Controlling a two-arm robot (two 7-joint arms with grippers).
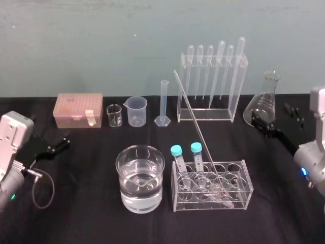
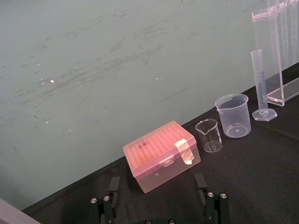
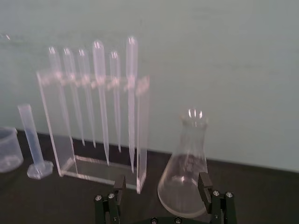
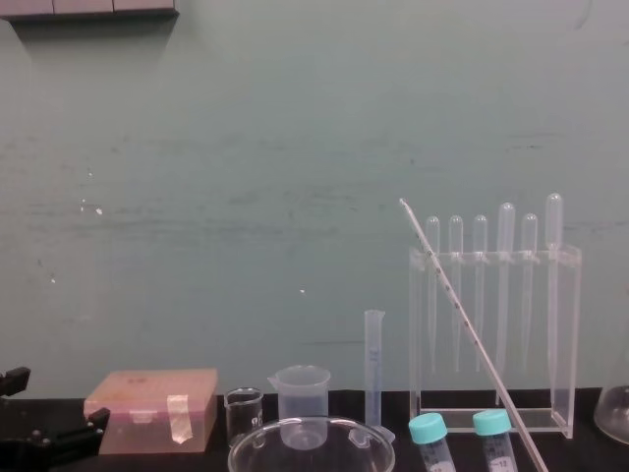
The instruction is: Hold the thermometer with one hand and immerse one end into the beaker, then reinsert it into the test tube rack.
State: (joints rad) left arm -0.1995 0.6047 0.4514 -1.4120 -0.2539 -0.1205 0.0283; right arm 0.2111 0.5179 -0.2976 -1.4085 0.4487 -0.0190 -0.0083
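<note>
The thermometer, a long thin glass rod, leans up and to the left out of the low clear test tube rack, beside two blue-capped tubes. It also crosses the chest view. The beaker, wide glass holding water, stands just left of the rack, with its rim low in the chest view. My right gripper is open at the right, near a conical flask, well away from the thermometer; its jaws stand apart and empty in the right wrist view. My left gripper is parked open at the far left.
Along the back stand a pink tip box, a tiny glass beaker, a small plastic beaker, a measuring cylinder, a tall acrylic stand of pipettes and a conical flask. Bare black cloth lies in front of the rack and beaker.
</note>
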